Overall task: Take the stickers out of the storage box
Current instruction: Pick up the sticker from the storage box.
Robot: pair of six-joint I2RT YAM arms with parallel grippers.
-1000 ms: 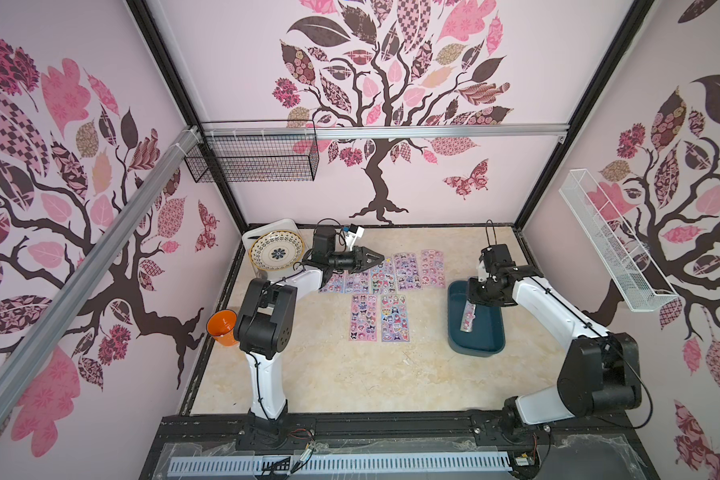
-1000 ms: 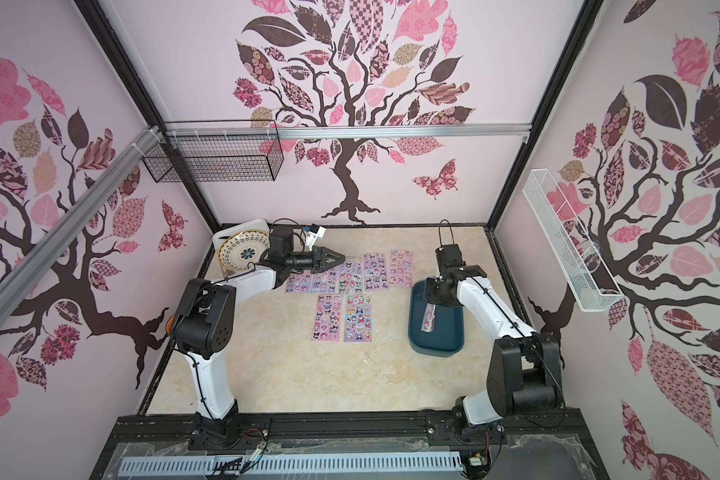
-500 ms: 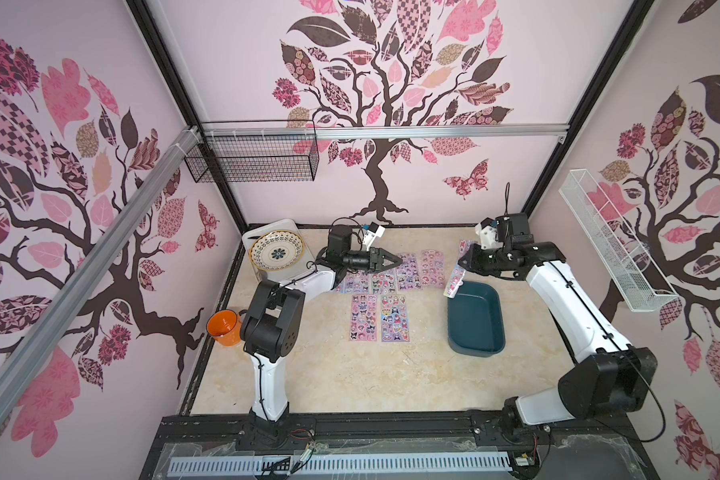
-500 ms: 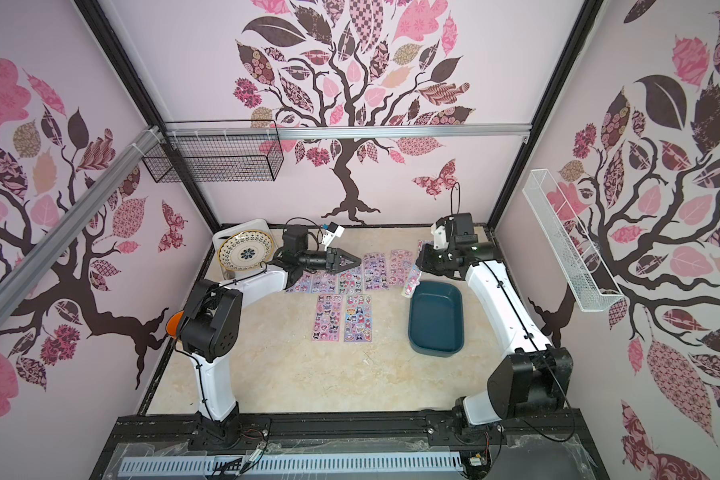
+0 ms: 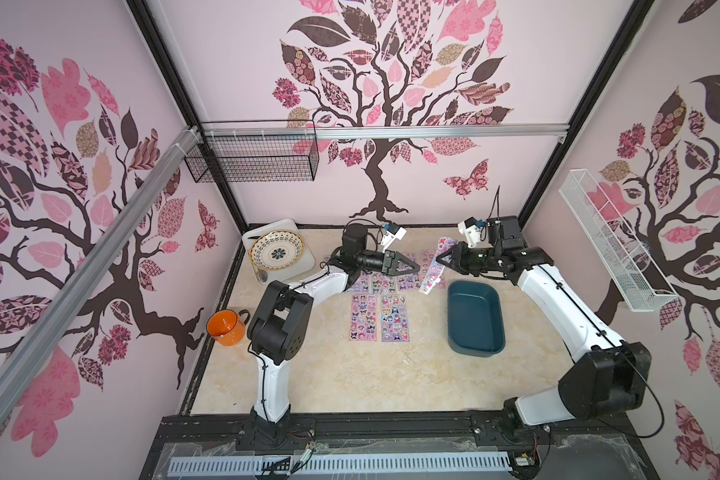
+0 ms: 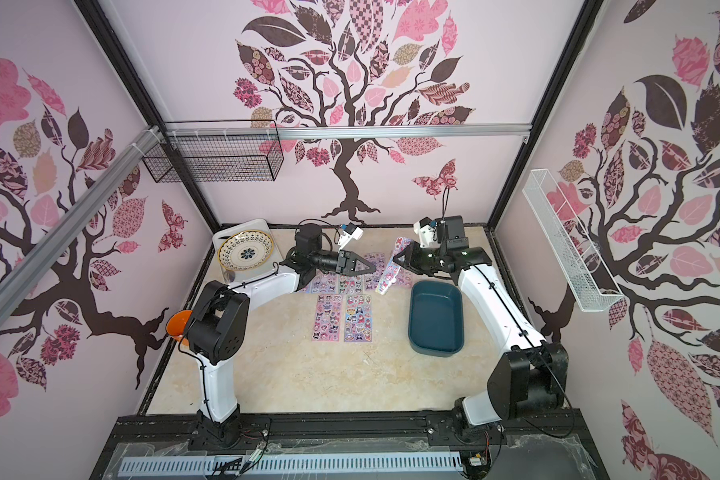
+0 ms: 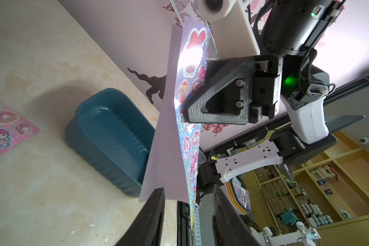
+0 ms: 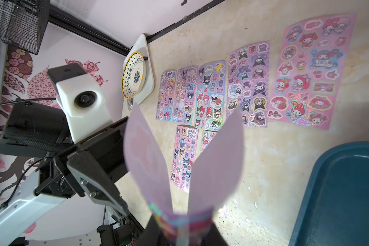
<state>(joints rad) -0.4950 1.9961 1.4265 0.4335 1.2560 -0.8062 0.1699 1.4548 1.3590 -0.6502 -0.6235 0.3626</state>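
Beige tabletop [image 5: 350, 374]: stickers [image 5: 360, 318] show cartoon figures, lettering too small.

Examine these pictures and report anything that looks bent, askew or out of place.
One sticker sheet hangs in the air, pinched by the right gripper and bent into a V; the other sheets lie flat on the table.

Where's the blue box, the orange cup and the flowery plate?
storage box [image 5: 476, 318], in a top view, its bare inner floor
orange cup [image 5: 223, 321], in a top view, its inside
plate [image 5: 276, 251], in a top view, its flower centre
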